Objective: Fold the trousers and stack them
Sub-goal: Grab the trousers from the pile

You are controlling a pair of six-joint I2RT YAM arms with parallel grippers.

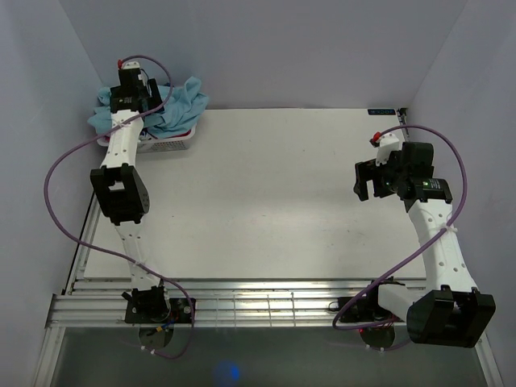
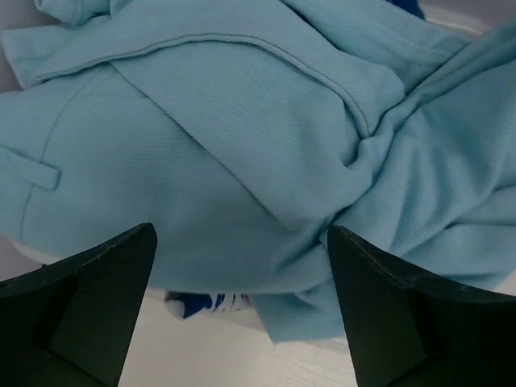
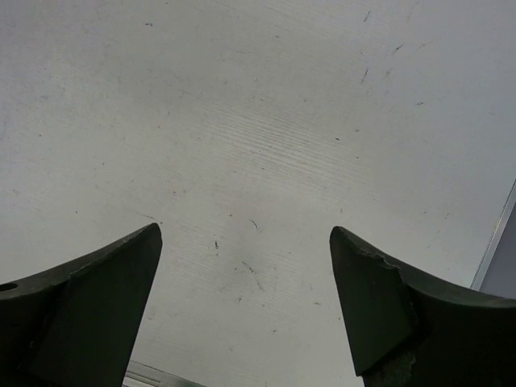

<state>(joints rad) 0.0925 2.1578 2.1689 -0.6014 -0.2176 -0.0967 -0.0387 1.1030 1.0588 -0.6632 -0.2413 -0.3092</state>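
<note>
The trousers (image 1: 181,101) lie as a crumpled light blue heap in the far left corner, piled in and spilling over a white basket (image 1: 171,146) that sits on the bench (image 1: 266,201). Bunched like this they show no clear long axis, and the legs cannot be told apart. In the left wrist view the trousers (image 2: 242,145) fill nearly the whole picture. A stitched seam runs on a slant from upper left down toward the right, a belt loop (image 2: 32,171) lies at the left edge, and the folds gather into a knot of creases at the right. The left claw (image 2: 242,232) hangs just above the heap with its jaws spread wide and nothing between them. A scrap of blue-and-white patterned cloth (image 2: 205,302) peeps out under the near edge of the trousers. The bench is a plain white board, lightly scuffed, closed in by pale walls (image 1: 266,48) on three sides, with metal rails (image 1: 242,302) along its near edge. The right claw (image 1: 367,181) hovers over bare bench at the right side, well apart from the basket; from its own wrist the right claw (image 3: 244,232) is likewise wide open and holding nothing. Purple cables (image 1: 56,173) loop beside each arm.
</note>
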